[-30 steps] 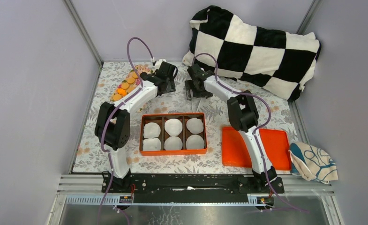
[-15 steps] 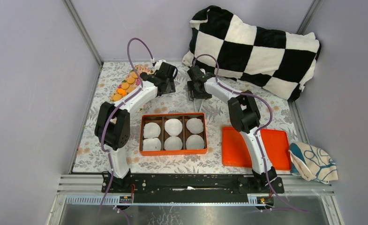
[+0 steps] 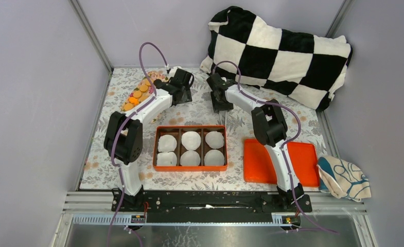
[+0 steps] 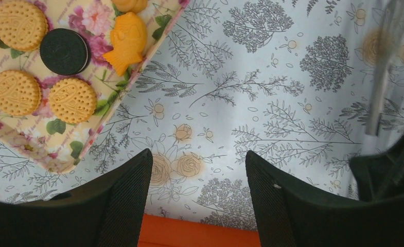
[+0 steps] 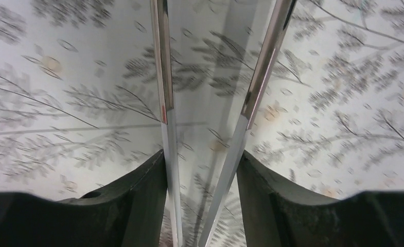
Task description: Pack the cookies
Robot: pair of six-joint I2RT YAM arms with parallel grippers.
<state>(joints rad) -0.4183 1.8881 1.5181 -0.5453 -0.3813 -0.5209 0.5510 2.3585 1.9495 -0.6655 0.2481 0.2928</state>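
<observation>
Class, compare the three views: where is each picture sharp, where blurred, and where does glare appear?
Top external: evenly lit and sharp, no glare on the orange box. Left wrist: cookies crisp, a grey streak at top right blurred. Right wrist: cloth print smeared soft; the tongs carry bright glints and mirror the pattern.

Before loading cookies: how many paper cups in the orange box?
6 paper cups, one per compartment of the orange box: three far row, three near row. None seems hidden.

Open cloth (image 3: 189, 110) btwn cookies (image 4: 15, 92) far-L & orange box (image 3: 189, 167); checkered pillow (image 3: 282, 49) blocks far-R; right end effector (image 5: 200, 154) w/ tongs (image 5: 164, 103) sits mid-far.
</observation>
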